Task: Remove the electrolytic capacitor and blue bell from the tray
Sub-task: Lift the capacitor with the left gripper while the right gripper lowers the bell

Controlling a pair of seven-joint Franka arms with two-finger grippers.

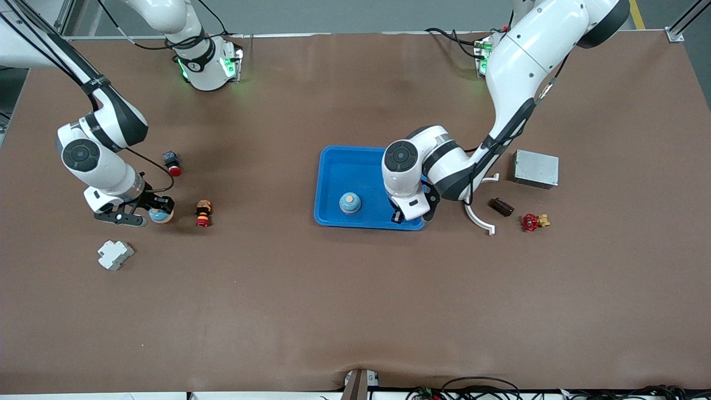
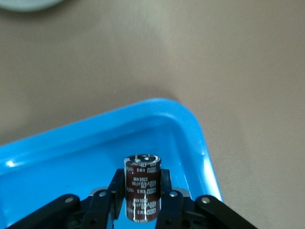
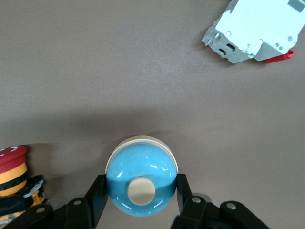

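Item one: the left gripper (image 1: pixel 397 215), which we find low over the blue tray (image 1: pixel 344 161), at the tray corner nearest the front camera on the left arm's end. Its fingers (image 2: pixel 166 193) are clamped on a dark brown capacitor (image 2: pixel 141 187), held on its side with its printed sleeve facing the left wrist camera. From the pictures we cannot say whether the capacitor touches the tray floor.

Item two: a blue bell (image 1: pixel 350 203) with a tan knob, standing inside the tray, beside the left gripper and toward the right arm's end of it.

Item three: the right gripper (image 1: pixel 158 214), down at the table near the right arm's end, its fingers (image 3: pixel 183 195) pinched on either side of a second blue bell (image 3: pixel 141 182) with a cream rim and tan knob.

Item four, loose pieces near that bell: a yellow-and-red push button (image 1: pixel 203 213) just beside it toward the tray, a black switch with a red cap (image 1: pixel 172 163) farther from the front camera, and a white circuit breaker (image 1: pixel 115 254) nearer to it.

Item five, pieces at the left arm's end: a grey metal box (image 1: pixel 535 168), a curved white bracket (image 1: pixel 479 219), a small dark brown block (image 1: pixel 501 206), and a red valve (image 1: pixel 533 221) with a brass fitting.
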